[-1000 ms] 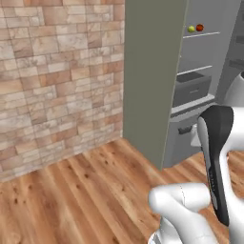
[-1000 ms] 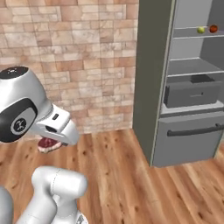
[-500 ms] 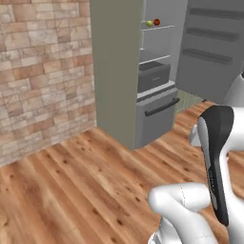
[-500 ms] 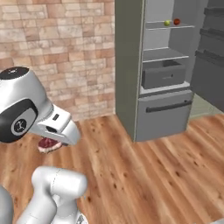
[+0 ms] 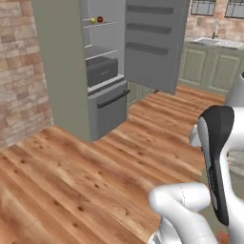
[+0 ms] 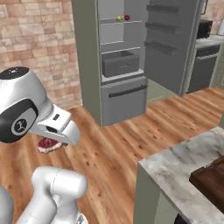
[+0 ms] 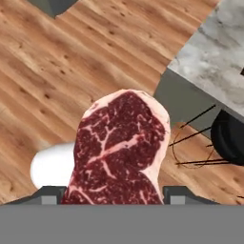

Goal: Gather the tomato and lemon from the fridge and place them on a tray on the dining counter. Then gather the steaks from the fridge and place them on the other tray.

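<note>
A red-pink marbled steak stands between my fingers, and my gripper is shut on it above the wood floor. In the right base view the same steak shows under my white hand. The grey fridge stands open. On its upper shelf lie the lemon and, beside it, the tomato. The marbled dining counter is to the right, with a dark brown tray on it.
The fridge door hangs open to the right. A dark stool with wire legs stands beside the counter base. Green wall cabinets with a sink and a dark oven line the back. Wood floor lies open between fridge and counter.
The whole picture has swung, so the camera moved: the fridge slid left in both base views and the dining counter and kitchen came into sight. The steak stays in the gripper.
</note>
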